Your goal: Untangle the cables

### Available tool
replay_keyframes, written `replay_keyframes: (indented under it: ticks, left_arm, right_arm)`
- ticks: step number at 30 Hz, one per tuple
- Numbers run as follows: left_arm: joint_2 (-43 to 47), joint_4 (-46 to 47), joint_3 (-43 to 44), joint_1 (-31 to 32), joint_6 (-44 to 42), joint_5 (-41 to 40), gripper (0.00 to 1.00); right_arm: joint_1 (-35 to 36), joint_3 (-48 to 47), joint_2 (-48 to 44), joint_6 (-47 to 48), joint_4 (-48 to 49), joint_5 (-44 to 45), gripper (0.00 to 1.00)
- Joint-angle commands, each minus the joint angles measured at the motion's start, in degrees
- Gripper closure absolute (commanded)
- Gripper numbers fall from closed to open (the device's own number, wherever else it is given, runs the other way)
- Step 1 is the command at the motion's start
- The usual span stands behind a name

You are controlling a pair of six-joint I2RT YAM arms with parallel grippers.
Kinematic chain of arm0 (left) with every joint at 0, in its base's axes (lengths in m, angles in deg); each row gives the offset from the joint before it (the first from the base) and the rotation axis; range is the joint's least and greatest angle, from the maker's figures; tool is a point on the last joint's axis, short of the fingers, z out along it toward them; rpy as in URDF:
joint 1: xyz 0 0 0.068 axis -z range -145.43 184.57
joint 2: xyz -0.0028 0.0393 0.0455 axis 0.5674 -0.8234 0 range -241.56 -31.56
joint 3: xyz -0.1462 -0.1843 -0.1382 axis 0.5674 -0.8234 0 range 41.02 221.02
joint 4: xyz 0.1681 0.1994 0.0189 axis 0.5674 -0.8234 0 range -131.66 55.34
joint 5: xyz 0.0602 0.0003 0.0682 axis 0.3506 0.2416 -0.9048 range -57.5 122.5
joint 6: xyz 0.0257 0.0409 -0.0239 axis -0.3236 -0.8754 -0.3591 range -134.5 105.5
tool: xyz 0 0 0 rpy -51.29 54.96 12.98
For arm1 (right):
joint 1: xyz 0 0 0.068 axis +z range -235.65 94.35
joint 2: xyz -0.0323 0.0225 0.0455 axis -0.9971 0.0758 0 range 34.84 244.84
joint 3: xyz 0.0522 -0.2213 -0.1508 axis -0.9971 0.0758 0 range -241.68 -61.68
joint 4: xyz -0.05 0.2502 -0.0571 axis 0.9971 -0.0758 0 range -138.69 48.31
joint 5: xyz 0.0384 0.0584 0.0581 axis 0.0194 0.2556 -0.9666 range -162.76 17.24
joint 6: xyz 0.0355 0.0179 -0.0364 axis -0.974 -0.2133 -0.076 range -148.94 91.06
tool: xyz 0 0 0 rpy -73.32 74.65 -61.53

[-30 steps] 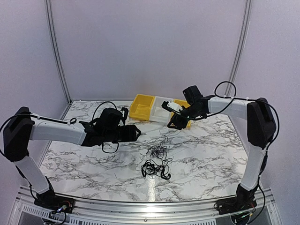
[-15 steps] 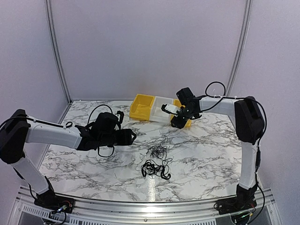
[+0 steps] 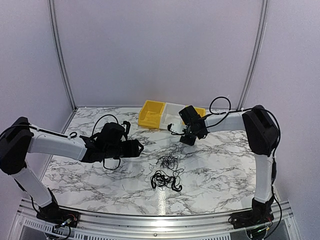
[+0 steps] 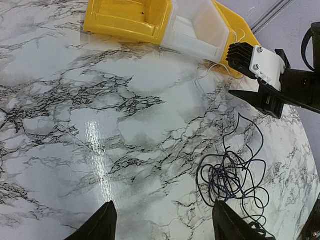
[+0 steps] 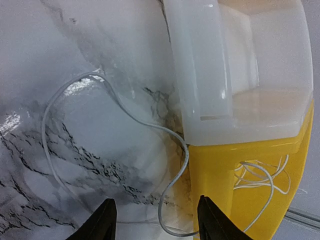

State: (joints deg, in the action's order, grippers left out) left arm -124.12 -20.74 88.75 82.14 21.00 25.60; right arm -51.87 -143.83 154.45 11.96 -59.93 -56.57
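Note:
Two loose tangles of black cables lie mid-table: a thin one (image 3: 169,161) and a denser one (image 3: 164,180) nearer the front. In the left wrist view the thin tangle (image 4: 232,177) shows dark blue strands and lies just ahead of the right fingertip. My left gripper (image 3: 139,148) hovers open and empty, left of it. A whitish cable (image 5: 125,107) loops over the marble and runs into the right yellow bin (image 5: 225,175). My right gripper (image 5: 156,220) is open just above that loop, at the bins' front, holding nothing.
Three bins stand in a row at the back: a yellow bin (image 3: 151,114), a white bin (image 3: 172,111) and another yellow one (image 3: 200,111) partly behind the right arm. More whitish cable (image 5: 262,180) lies coiled inside that last bin. Flat panel walls enclose the table.
The right gripper came down and leftward from above the right yellow bin to the table in front of the bins. The left gripper drew back a little to the left.

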Motion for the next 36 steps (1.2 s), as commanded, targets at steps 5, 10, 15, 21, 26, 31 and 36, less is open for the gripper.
replay_keyframes:
  ticks: [5, 10, 15, 21, 26, 31, 36]
  left_arm:
    - [0.2, 1.7, 0.1, -0.5, 0.6, 0.8, 0.32]
    - [-0.3, 1.8, 0.1, -0.5, 1.4, 1.5, 0.32]
    - [-0.8, 2.0, 0.2, -0.6, 2.0, 2.1, 0.32]
    - [-0.6, 2.1, 0.3, -0.6, 2.0, 2.3, 0.32]
    - [-0.6, 2.2, 0.2, -0.6, 2.6, 2.3, 0.32]
    - [-0.3, 2.3, -0.4, -0.6, 3.3, 2.4, 0.32]
    - [0.2, 2.3, -0.8, -0.6, 3.2, 2.3, 0.32]
  right_arm:
    - [2.1, 3.6, 1.4, 8.0, 14.3, 14.7, 0.51]
    - [2.1, 4.4, 2.0, 9.4, 15.7, 16.4, 0.57]
    - [2.2, 4.7, 0.4, 9.2, 15.9, 16.9, 0.71]
    - [2.3, 4.3, -4.2, 7.0, 13.4, 14.6, 0.9]
    - [2.1, 2.7, -7.9, 6.9, 12.1, 13.6, 0.99]
    - [0.0, -1.4, -9.1, 8.4, 10.9, 13.1, 1.0]
    - [-5.0, -7.5, -7.5, 8.7, 8.6, 11.1, 1.0]
